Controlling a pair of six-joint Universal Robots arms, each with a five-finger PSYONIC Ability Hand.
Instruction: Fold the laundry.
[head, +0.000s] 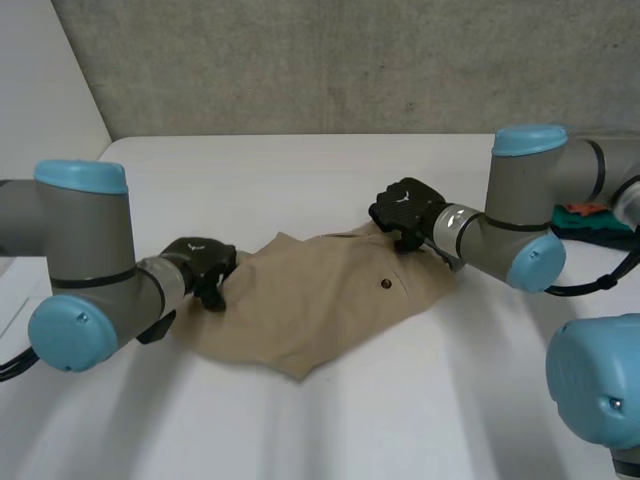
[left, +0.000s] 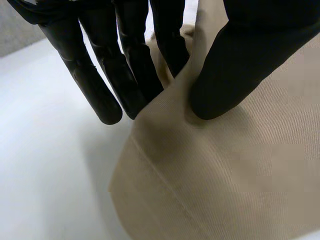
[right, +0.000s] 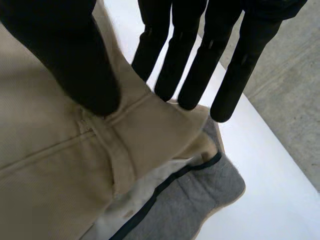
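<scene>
A tan garment (head: 320, 300) with a dark button (head: 387, 284) lies spread in the middle of the white table (head: 300, 170). My left hand (head: 200, 262) is at its left edge. In the left wrist view the thumb (left: 230, 75) presses on top of the tan cloth (left: 225, 170) while the fingers (left: 100, 85) reach behind the raised edge, pinching it. My right hand (head: 405, 210) is at the garment's far right corner. There its thumb (right: 75, 60) sits on the waistband (right: 115, 145) and the fingers (right: 200, 65) are behind it, pinching the cloth.
A green and orange cloth (head: 585, 218) lies at the table's right edge, behind my right arm. The waistband's grey lining (right: 200, 195) shows at the right hand's fingertips. A grey wall (head: 300, 60) stands behind the table.
</scene>
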